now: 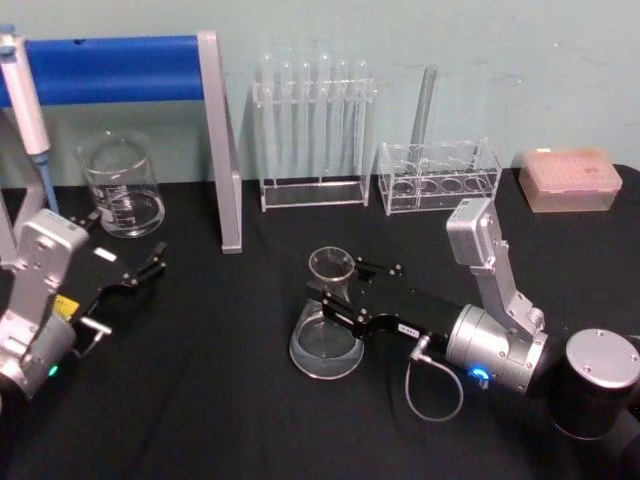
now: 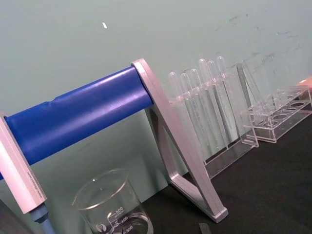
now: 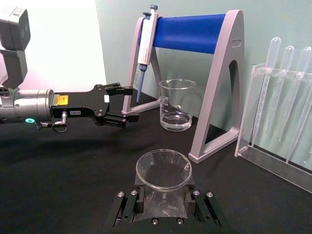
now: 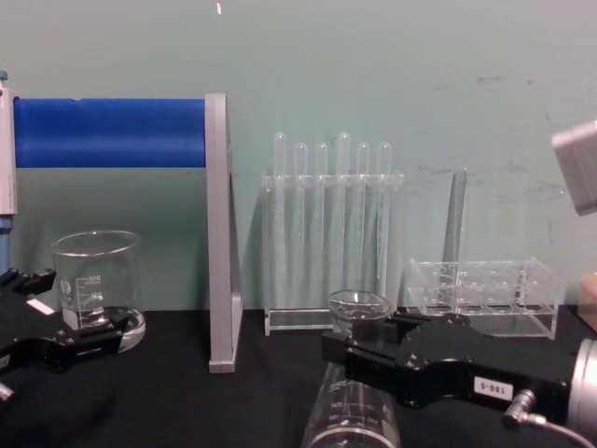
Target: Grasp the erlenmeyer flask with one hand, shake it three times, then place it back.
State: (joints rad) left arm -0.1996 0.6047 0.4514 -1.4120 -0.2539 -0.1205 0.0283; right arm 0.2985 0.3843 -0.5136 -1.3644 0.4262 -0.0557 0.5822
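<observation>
The right gripper [image 1: 333,277] was closed tight on the erlenmeyer flask [image 1: 322,340]. Its two black fingers [image 3: 127,204] pressed on the thin neck, one on each side, just under the wide rim. The round open mouth of the flask stuck up above the fingers. The fat bottom of the flask hung down below them, close to the black table [image 1: 220,400]. I could not tell if the bottom touched the table or was a little bit up. The flask stood almost straight.

Past the right gripper, by the green wall, stood a clear rack of test tubes [image 1: 312,130]. A lower clear rack [image 1: 440,178] stood next to it, behind the right arm. A pink box [image 1: 570,180] sat farther along, out past the right arm's outer side.

The left gripper [image 1: 155,263] was far off from the flask, over on the other side from the right gripper. Its fingers were spread apart and held nothing. It floated low over the table. Just behind it stood a glass beaker [image 1: 122,187]. A stand with a blue bar [image 1: 120,68] rose above the beaker, and a pipette [image 1: 25,100] hung on it.
</observation>
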